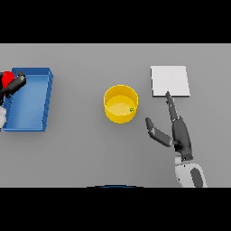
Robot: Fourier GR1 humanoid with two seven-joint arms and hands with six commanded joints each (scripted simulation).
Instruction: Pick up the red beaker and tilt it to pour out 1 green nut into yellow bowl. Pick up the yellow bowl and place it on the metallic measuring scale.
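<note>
The yellow bowl (120, 104) stands upright at the table's middle, with a small green nut (131, 109) inside by its right wall. To its right lies the flat pale measuring scale (169, 81). My right hand (179, 130) is open between bowl and scale, fingertips touching the scale's front edge, thumb spread toward the bowl but apart from it. At the far left my left hand (16, 84) is shut on the red beaker (7, 79), held over the blue tray's left rim. Most of the beaker is cut off by the view's edge.
A blue rectangular tray (31, 100) sits at the left side of the grey table.
</note>
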